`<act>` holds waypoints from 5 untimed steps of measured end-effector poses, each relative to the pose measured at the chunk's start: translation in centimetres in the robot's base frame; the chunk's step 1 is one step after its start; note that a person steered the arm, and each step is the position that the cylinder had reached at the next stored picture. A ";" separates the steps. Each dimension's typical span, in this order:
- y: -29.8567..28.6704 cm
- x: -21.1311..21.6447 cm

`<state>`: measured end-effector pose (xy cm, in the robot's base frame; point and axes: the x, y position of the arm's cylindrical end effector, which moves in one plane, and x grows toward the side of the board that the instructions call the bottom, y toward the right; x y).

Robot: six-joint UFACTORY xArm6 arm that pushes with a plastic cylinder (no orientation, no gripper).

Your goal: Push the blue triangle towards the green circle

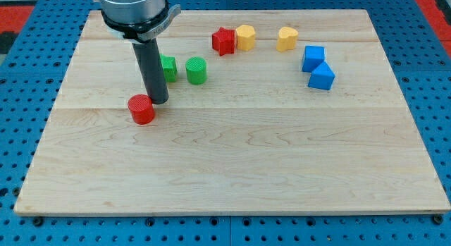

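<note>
- The big pale wooden worktop (232,161) lies flat on a blue board full of holes, so the little blocks can slide on it. Most of the wood in the lower part of the view has nothing on it.
- The thick dark rod (150,66) comes straight down from the round grey arm end at the view's top left. There is no pincer on this arm, so I cannot tell you about one being wide or narrow. The rod holds nothing; it only pushes.
- My tip (158,101) sits on the wood, right beside the red round plastic block (141,109), maybe touching it. The rod hides part of the green plastic block (169,68) behind it, so I cannot tell its shape.
- The green round plastic block (196,70), the green circle, stands just right of the rod. This is where the blue one has to go.
- Two blue plastic blocks sit far off at the view's right, touching each other. The lower one (321,76) looks like the blue triangle, I think, and the upper one (313,58) looks more like a cube.
- I think the job is hardly begun, since the blue triangle is well apart from the green circle. My tip needs to get to the right side of the triangle so it can push it left.
- Near the top sit a red star-shaped block (223,41), a yellow block with flat sides (245,37) touching it, and a yellow heart-like block (287,38). They are out of the way if the push goes straight.
</note>
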<state>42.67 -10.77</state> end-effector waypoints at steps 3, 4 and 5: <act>34.1 1.2; 32.7 -2.7; 29.4 -5.0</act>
<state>37.67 18.66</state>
